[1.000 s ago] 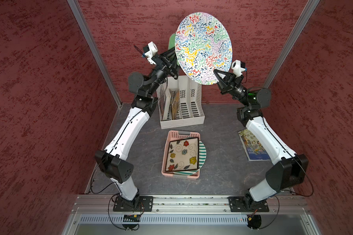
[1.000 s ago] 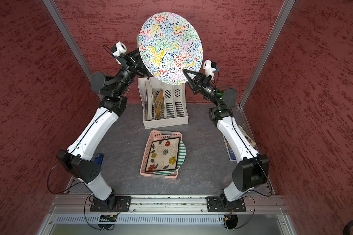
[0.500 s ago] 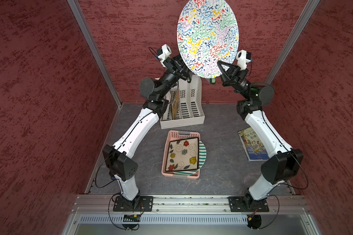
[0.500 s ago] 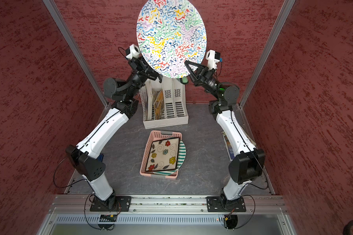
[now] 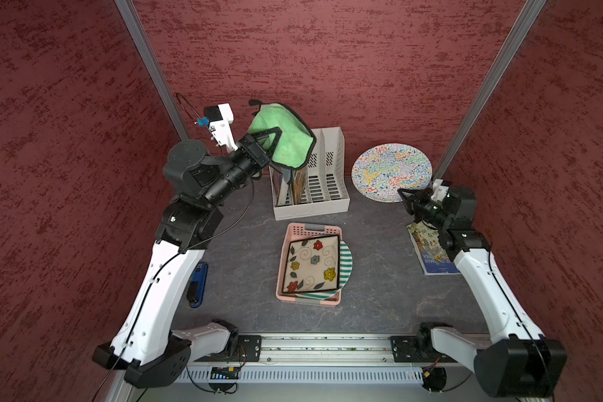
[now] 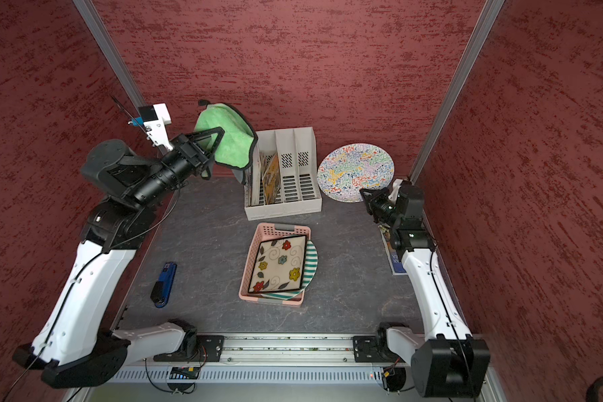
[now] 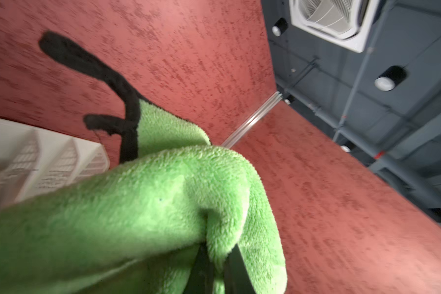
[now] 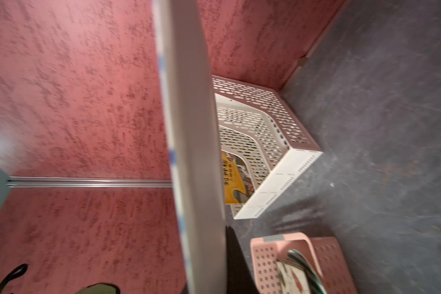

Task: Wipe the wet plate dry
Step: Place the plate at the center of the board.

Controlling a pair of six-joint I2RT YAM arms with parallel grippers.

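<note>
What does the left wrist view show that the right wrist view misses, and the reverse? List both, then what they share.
Only the left wrist: the ceiling vent and a lamp.
Only the right wrist: the plate seen edge-on, the pink basket and the grey table.
Both: the white file organizer, the red wall and the green cloth. The cloth is huge in the left wrist view and only a dim corner in the right.

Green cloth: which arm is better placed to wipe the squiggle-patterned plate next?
Left. The left claw is shut on the green cloth, raised near the file rack. The right claw is shut on the rim of the squiggle-patterned plate, so it can probably only steady it.
</note>
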